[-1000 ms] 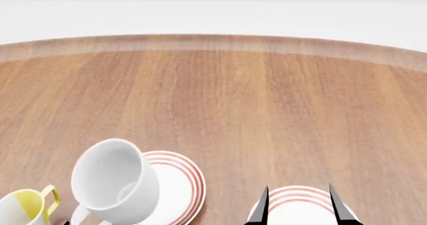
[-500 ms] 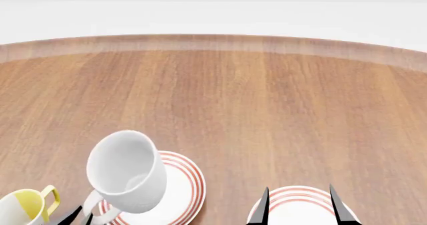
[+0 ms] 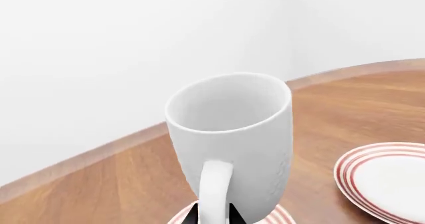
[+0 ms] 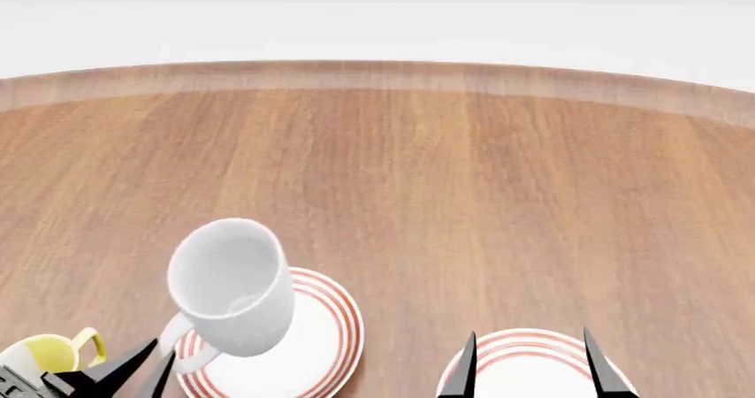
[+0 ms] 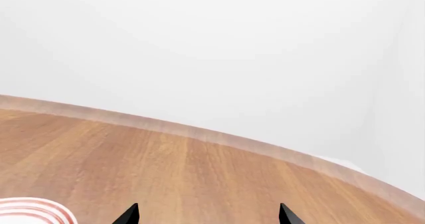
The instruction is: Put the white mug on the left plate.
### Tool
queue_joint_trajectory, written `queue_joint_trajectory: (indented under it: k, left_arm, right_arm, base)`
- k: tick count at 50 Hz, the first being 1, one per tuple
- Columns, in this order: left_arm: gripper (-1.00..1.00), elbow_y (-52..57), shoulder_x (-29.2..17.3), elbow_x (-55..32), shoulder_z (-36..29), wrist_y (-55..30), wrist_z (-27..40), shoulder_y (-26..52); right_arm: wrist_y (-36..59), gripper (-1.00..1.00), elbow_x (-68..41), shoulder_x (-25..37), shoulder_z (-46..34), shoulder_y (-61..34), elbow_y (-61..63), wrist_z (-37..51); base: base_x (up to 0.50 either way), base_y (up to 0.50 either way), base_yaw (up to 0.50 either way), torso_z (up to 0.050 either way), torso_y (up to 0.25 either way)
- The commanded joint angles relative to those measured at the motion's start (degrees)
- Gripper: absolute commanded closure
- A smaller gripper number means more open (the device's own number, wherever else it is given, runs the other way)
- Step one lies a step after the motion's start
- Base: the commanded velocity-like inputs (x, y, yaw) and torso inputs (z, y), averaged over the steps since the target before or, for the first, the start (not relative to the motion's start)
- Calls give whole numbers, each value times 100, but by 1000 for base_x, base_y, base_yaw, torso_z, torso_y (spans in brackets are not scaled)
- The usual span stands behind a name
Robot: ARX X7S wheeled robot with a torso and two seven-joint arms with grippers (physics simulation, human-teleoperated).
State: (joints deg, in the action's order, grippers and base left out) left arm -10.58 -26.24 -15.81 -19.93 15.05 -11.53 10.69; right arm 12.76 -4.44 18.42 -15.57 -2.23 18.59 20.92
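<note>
White and glossy, the mug (image 4: pixel 232 285) sits over the left plate (image 4: pixel 321 345), tilted, its open mouth facing up and toward the robot; whether its base touches the plate cannot be told. From the left wrist view the mug (image 3: pixel 234 139) fills the middle, its loop handle (image 3: pixel 214 191) toward the camera, with the red rings of the left plate (image 3: pixel 282 217) showing under it. The left pincer (image 4: pixel 140 369) is narrow, its 2 black tips on either side of the handle, gripping it. A small mug (image 4: pixel 49 355) with yellow inside stands beside that pincer on the wooden table (image 4: pixel 472 186). The right pincer (image 4: pixel 530 363) hangs wide and holds nothing, above the right plate (image 4: pixel 531 367). That plate's rim (image 5: pixel 33 208) shows at the edge of the right wrist view.
</note>
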Motion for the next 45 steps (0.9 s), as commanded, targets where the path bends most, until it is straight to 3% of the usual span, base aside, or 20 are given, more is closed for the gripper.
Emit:
queue_joint_trajectory:
  k: [1, 14, 26, 45]
  left_arm:
    - [100, -457, 149, 18, -71, -3, -71, 351]
    - [100, -819, 342, 22, -121, -10, -64, 541]
    - [100, -1095, 624, 349, -121, -232, 542, 702]
    - [100, -1367, 813, 485, -175, -316, 816, 761]
  right_arm:
    - [28, -100, -13, 10, -21, -35, 12, 13]
    - [27, -100, -33, 23, -36, -30, 20, 36]
    - [-57, -100, -45, 26, -53, -14, -55, 56]
    - [-106, -100, -79, 57, -62, 5, -67, 80]
  base:
    - [0, 0, 0, 0, 0]
    - [0, 0, 0, 0, 0]
    - [0, 0, 0, 0, 0]
    - [0, 0, 0, 0, 1]
